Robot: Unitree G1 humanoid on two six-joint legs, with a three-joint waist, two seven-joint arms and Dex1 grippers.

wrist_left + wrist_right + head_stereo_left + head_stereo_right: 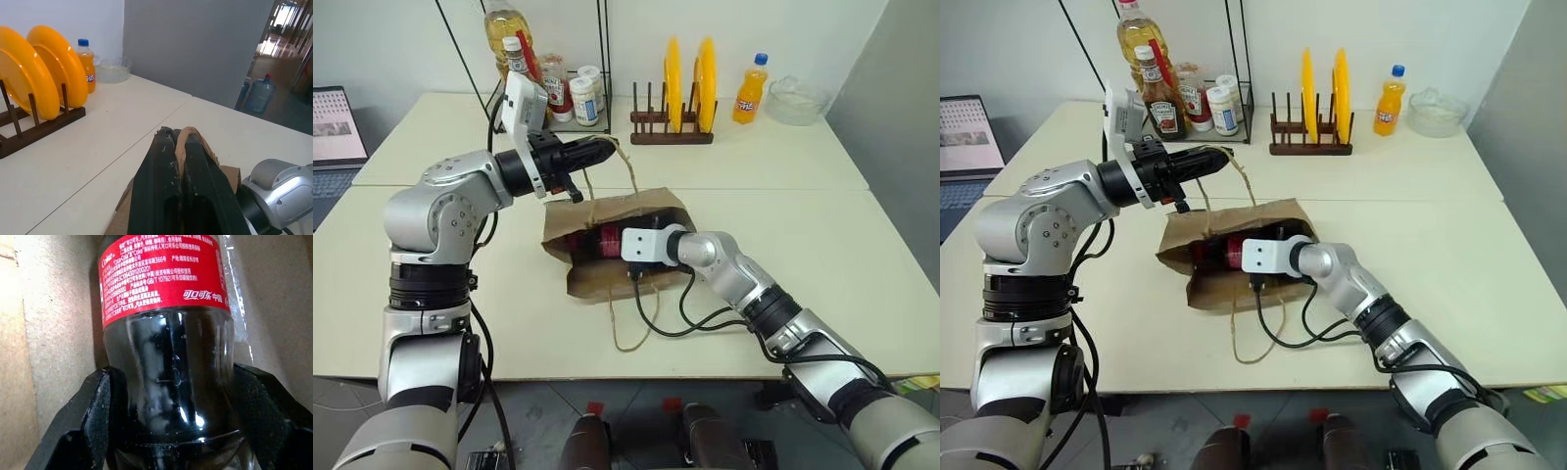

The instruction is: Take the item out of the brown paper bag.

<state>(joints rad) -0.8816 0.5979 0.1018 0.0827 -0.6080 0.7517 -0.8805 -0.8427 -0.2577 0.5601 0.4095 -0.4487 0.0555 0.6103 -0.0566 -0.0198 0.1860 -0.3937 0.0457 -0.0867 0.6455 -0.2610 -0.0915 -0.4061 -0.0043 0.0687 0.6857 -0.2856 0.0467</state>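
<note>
The bag (1234, 257) sits on the near table (1449, 294), its mouth turned upward and held agape. The left gripper (603, 149) is raised above the bag's far edge, pointing level, with its fingers (161, 186) pressed together on one tan handle (183, 147); the paper loop runs up between them and is pulled taut from the bag. The other handle (628, 328) trails loose on the table toward the near edge. Inside the bag lies the cola bottle (171, 357), on its side, its red label (1214, 249) visible through the opening from the head views. The right gripper (171, 440) reaches into the mouth of the bag, and its two black fingers (83, 426) stand spread to either side of the bottle's dark lower body, close against it; whether they actually press on the plastic cannot be told. The bottle rests against the brown paper of the bag's inner wall. At the back of the far table stand a wooden rack (672, 135) with two yellow plates (705, 83), an orange soda bottle (750, 90), a glass bowl (795, 100) and a wire stand with sauce bottles (1157, 98). A laptop (337, 127) sits at the far left.
</note>
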